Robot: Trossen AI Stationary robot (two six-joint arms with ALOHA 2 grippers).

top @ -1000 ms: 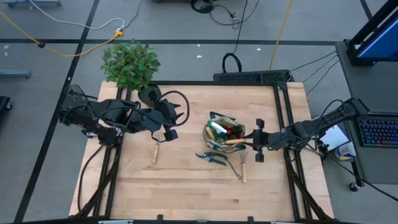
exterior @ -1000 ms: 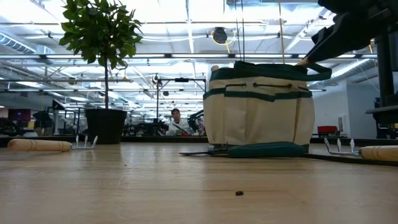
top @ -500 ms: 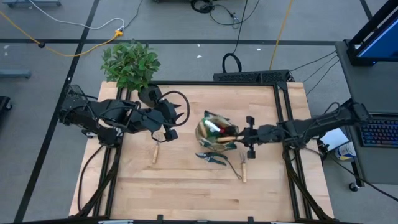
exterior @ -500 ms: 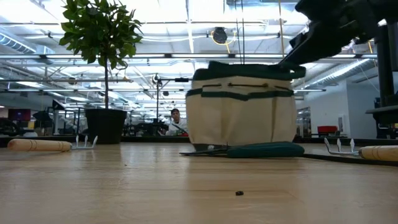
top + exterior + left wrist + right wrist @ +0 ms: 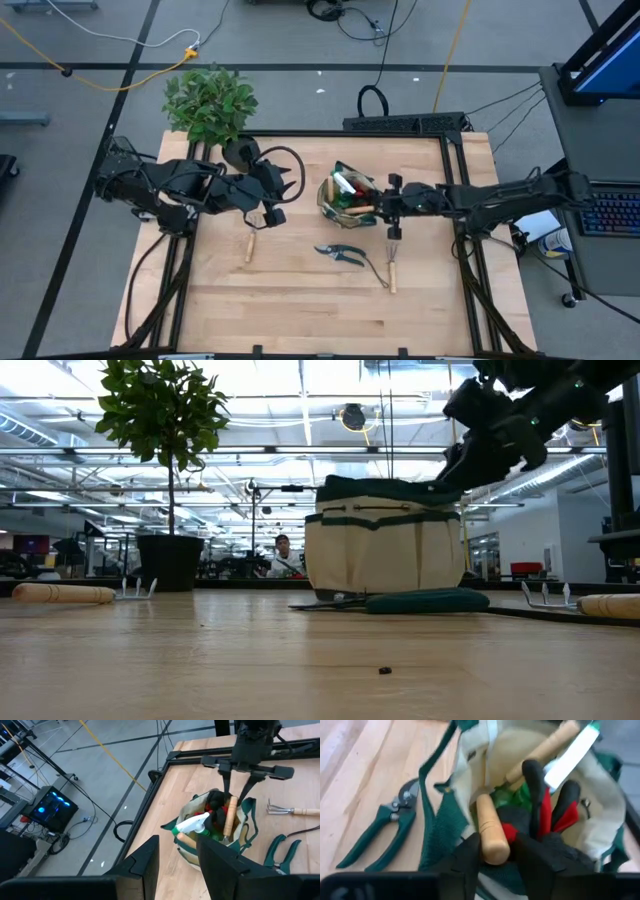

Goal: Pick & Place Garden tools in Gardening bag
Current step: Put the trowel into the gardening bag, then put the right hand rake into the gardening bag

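The gardening bag [image 5: 335, 195] stands upright mid-table, holding a green-white item [image 5: 192, 823], a black-and-red glove [image 5: 545, 805] and wooden-handled tools. My right gripper [image 5: 385, 207] reaches over the bag's right rim and is shut on one wooden handle [image 5: 490, 837]. Green-handled pruning shears [image 5: 340, 253] and a wooden-handled fork [image 5: 392, 265] lie flat on the table nearer me. Another wooden-handled tool [image 5: 251, 243] lies to the left. My left gripper [image 5: 272, 205] hovers open beside it, touching nothing. My right gripper pinches the free end of a wooden handle [image 5: 492, 847] between its two fingers [image 5: 225, 787]. It comes from the table's right, slanting down over the bag's rim. The handle sticks up out of the bag, tilted; its metal end is hidden among the other things inside.
A leafy potted plant [image 5: 210, 100] in a black pot [image 5: 170, 560] stands at the far left corner. Black frame rails run along the table's edges [image 5: 455, 190]. Bare wood lies in front of the shears and fork.
My right gripper has gone toward the table's left and far edge, keeping hold of the handle. The bag has slid along with it, upright, off the pruning shears, which stayed where they were.
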